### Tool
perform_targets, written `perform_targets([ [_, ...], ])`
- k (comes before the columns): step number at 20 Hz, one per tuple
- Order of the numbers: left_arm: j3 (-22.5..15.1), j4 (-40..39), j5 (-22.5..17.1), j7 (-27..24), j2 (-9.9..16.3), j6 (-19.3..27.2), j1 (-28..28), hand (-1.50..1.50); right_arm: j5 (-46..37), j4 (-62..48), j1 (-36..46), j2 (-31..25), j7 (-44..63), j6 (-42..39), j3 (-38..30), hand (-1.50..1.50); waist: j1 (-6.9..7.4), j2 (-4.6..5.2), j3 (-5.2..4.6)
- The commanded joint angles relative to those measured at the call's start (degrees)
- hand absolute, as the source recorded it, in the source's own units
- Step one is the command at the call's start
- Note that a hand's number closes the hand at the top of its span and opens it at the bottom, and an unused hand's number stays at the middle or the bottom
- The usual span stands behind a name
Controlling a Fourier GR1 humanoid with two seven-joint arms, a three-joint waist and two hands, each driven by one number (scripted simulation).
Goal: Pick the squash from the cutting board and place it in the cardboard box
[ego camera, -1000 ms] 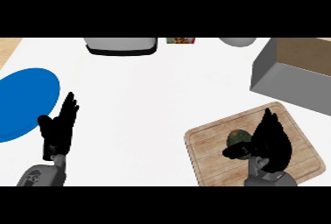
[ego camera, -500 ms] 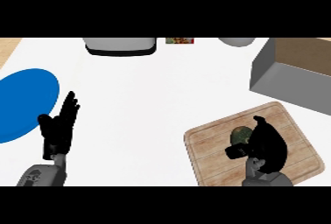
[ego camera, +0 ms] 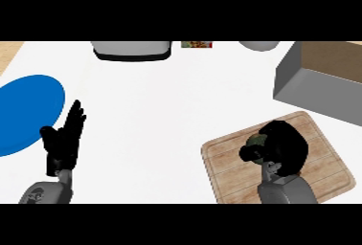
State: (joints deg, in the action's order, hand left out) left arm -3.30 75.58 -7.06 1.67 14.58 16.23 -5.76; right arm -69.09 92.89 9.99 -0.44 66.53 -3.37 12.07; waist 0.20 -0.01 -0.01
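— What was the right hand [ego camera: 284, 147] doing?

— It was curled over the squash [ego camera: 256, 140] on the cutting board [ego camera: 230, 170], fingers and thumb wrapped round it, so only a dark green patch of the squash showed at the hand's left side. Whether the squash was touching the board or just above it, I could not tell.

— And the other one?

— The left hand [ego camera: 63, 139] rested near the lower left, fingers straight and pointing up, holding nothing, just beside the blue plate [ego camera: 25, 115].

— What about the surface itself?

— A white counter [ego camera: 170, 105], with a wide bare stretch between the two hands and up the middle. A strip of tan showed past its left edge.

— How did the board lie?

— Tilted, at the lower right, its far corner near the cardboard box [ego camera: 311, 86].

— What was in the box?

— It stood open at the upper right, grey outer walls and a brown inside; nothing showed in the part I could see.

— Anything along the far edge?

— A grey tub-like thing [ego camera: 132, 49], a small patterned item [ego camera: 197, 44] and a pale round object [ego camera: 259, 45], all cut off by the view's edge.
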Motion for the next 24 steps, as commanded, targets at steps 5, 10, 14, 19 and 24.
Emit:
perform_targets([
  [5, -0.20, 0.05, 0.77, 0.41, -0.94, 0.47, -0.17, 0.00, 8.93, 4.69, -6.15, -7.05, -24.36, -12.84, 14.76, 1.50, 0.35, -0.27, 0.00],
  [10, 0.18, -1.41, 1.57, -0.61, -1.86, 2.00, 0.41, 0.00, 11.02, 15.24, -14.71, -17.67, -38.46, -13.28, 21.64, 1.50, -1.57, -0.34, 0.01],
  [14, 0.71, -2.32, 0.83, -3.78, -1.83, -0.27, 2.43, 0.00, 15.07, 30.61, -15.04, -25.76, -40.72, -19.01, 14.70, 1.50, -1.06, -0.22, -0.04],
  [19, 2.68, -2.42, 0.12, -3.32, 0.08, -2.20, 1.59, 0.00, 17.90, 44.02, -20.01, -28.26, -41.68, -18.62, 9.20, 1.50, -0.99, -0.17, -0.02],
  [24, 0.52, -0.07, 1.62, -1.37, -2.64, 0.36, 1.46, 0.00, 24.39, 54.38, -18.30, -25.90, -37.83, -22.52, 0.06, 1.50, -1.37, -0.30, -0.02],
])
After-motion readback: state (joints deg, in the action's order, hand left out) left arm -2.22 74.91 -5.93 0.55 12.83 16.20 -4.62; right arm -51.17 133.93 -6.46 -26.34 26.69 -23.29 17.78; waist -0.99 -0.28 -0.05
